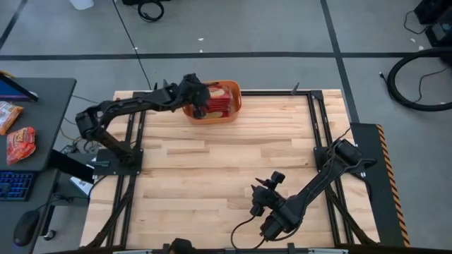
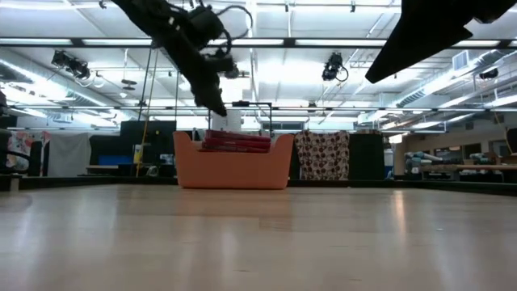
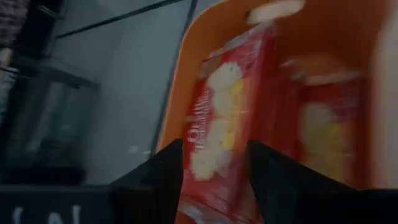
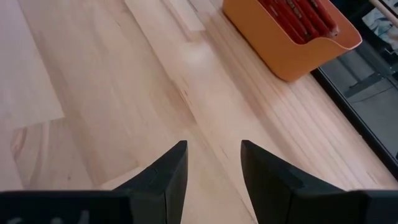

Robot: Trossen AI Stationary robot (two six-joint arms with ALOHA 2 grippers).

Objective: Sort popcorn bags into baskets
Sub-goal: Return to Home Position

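The orange tub [image 1: 232,106] stands at the table's far edge, left of centre, with several red popcorn bags [image 1: 220,104] stacked inside; the low view shows the tub [image 2: 233,168] with the bags [image 2: 238,143] rising over its rim. My left gripper [image 1: 198,101] hangs over the tub's left part, open. In its wrist view the left gripper [image 3: 216,163] has its fingers on either side of a tilted red bag [image 3: 227,106] inside the tub. My right gripper [image 1: 257,203] waits open above bare wood near the table's near edge; from its wrist view [image 4: 213,163] the tub [image 4: 280,53] lies far ahead. My left gripper comes down slanting over the tub's left part, and the tilted bag's lower end [image 3: 211,186] shows in the gap between its fingers. I cannot tell whether the fingers touch that bag.
Dark metal rails [image 1: 319,120] run along the table's sides and far edge. A grey side table at the left holds two snack packets [image 1: 21,143]. Bare wood [image 1: 226,162] stretches between the tub and the right arm. Cables lie on the floor beyond.
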